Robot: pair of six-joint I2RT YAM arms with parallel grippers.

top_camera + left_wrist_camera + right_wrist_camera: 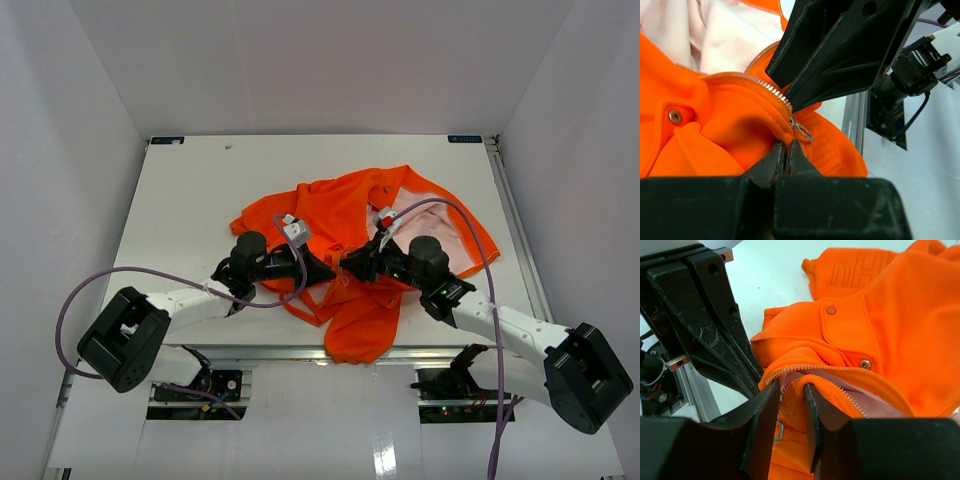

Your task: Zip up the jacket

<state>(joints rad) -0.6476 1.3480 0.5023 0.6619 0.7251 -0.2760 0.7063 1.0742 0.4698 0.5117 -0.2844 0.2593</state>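
jacket: crumpled mid table, pink lining showing on my right, one fold hanging over the near edge.
pocket flap: lies flat; whatever is under it is hidden.
left gripper: my fingers are pressed together, nipping the orange hem just below the zipper pull.
right gripper: my fingers stand a little apart, with the zipper teeth running into the gap.
hard to see: sleeves are lost in the folds; my right fingers block the upper zipper from the left wrist.
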